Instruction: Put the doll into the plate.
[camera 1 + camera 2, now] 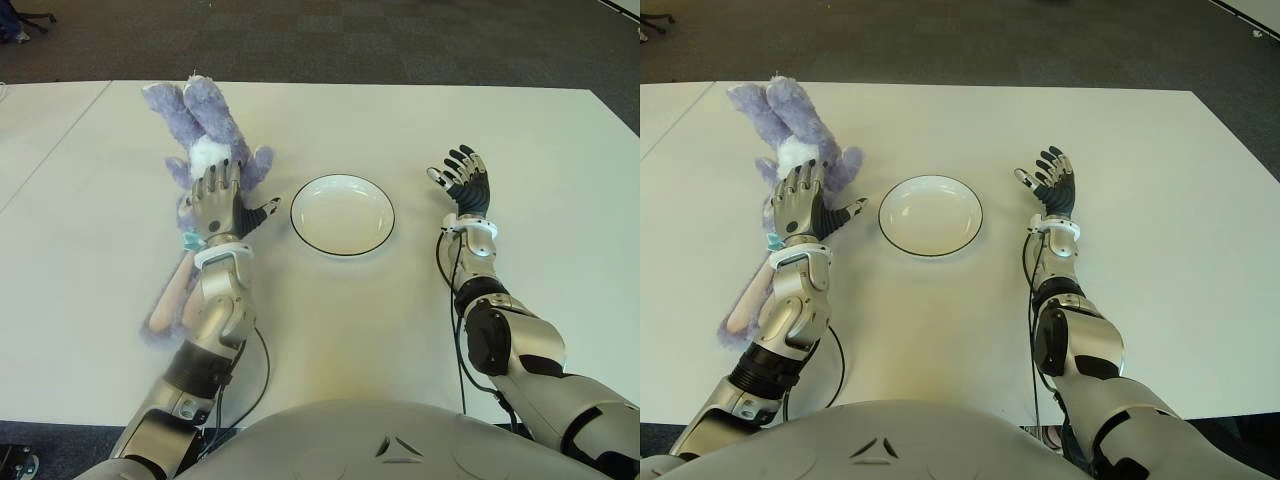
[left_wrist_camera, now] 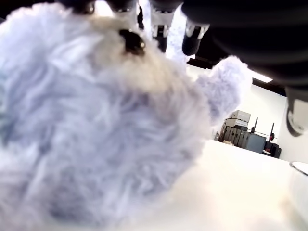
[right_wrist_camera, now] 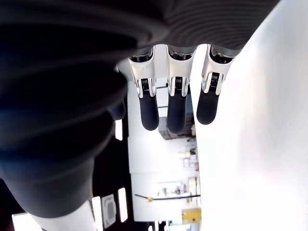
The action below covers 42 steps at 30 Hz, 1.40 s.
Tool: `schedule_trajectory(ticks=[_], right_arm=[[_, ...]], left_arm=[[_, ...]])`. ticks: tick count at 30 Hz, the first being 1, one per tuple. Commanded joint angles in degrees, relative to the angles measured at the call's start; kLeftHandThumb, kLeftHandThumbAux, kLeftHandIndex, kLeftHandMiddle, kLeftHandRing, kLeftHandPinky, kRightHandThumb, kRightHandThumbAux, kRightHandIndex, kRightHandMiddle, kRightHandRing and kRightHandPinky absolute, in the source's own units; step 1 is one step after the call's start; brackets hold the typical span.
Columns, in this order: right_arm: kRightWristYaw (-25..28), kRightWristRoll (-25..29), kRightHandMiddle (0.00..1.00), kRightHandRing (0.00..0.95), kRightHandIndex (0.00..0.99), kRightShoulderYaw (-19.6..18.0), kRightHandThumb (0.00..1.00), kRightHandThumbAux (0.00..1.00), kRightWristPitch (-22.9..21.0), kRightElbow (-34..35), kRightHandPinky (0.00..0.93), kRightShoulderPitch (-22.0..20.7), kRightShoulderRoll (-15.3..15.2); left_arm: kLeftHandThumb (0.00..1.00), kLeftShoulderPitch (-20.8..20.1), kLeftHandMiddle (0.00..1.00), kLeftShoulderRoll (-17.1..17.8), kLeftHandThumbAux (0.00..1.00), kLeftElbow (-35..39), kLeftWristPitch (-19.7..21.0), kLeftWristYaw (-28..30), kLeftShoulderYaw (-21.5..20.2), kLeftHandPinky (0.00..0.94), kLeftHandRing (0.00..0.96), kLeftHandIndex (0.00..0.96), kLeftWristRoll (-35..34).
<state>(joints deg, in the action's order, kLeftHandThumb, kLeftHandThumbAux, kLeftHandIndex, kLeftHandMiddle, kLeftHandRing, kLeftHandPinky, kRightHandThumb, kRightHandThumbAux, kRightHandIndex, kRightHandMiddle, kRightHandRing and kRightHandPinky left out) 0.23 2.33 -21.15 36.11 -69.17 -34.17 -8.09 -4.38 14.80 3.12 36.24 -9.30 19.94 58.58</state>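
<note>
The doll is laid lengthwise on the table to the left of the plate, directly beneath the spread, not yet closed left hand, while the open, empty right hand is positioned beyond the plate's far side.

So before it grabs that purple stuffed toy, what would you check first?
1. Left hand over the doll: ok, it covers the toy's middle.
2. Fingers closed on the doll: not ok, they look spread, thumb out to the side.
3. Plate empty: ok.
4. Path from doll to plate: ok, only bare table between.
5. Right hand out of the way: ok, open on the plate's far side.
6. Whether the palm touches the toy: cannot tell.
</note>
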Motion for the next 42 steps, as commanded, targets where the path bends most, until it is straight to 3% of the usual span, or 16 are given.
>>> schedule_trajectory(ticks=[1,6,18,22,25,32,42], right_arm=[[-0.3,0.6,0.204,0.203,0.157,-0.1,0.087,0.871,-6.8,-7.8,0.216,12.4,5.0],[-0.1,0.9,0.206,0.206,0.158,-0.4,0.09,0.857,-6.9,-7.8,0.216,12.5,4.9],[0.0,0.7,0.207,0.206,0.154,-0.2,0.087,0.855,-7.2,-7.8,0.216,12.3,4.5],[-0.2,0.3,0.21,0.207,0.155,0.1,0.078,0.86,-7.4,-7.8,0.212,12.3,4.3],[-0.2,0.2,0.209,0.206,0.155,0.3,0.072,0.863,-7.4,-7.8,0.208,12.3,4.2],[-0.6,-0.2,0.204,0.2,0.155,0.7,0.059,0.87,-7.5,-7.9,0.205,12.1,4.0],[-0.3,0.2,0.209,0.204,0.155,0.7,0.059,0.873,-7.5,-7.9,0.209,12.1,3.9]], left_arm=[[0.104,2.7,0.0,-1.9,0.347,-10.0,1.6,6.6,1.4,0.0,0.0,0.0,-4.4],[0.109,2.4,0.0,-1.8,0.36,-13.1,1.5,6.0,1.4,0.0,0.0,0.0,-4.5],[0.119,3.6,0.0,-2.3,0.434,-12.8,1.8,2.5,1.5,0.0,0.0,0.0,-2.6],[0.163,3.2,0.0,-3.8,0.454,-15.1,-0.4,-7.2,-0.5,0.0,0.0,0.0,-2.7],[0.175,2.6,0.0,-4.2,0.458,-16.7,-1.3,-10.8,-1.2,0.0,0.0,0.0,-3.0],[0.21,2.3,0.0,-5.3,0.448,-18.3,-8.3,-29.5,-6.3,0.0,0.0,0.0,-4.8],[0.171,4.6,0.0,-6.8,0.402,-15.4,-14.2,-41.7,-11.1,0.0,0.0,0.0,-7.3]])
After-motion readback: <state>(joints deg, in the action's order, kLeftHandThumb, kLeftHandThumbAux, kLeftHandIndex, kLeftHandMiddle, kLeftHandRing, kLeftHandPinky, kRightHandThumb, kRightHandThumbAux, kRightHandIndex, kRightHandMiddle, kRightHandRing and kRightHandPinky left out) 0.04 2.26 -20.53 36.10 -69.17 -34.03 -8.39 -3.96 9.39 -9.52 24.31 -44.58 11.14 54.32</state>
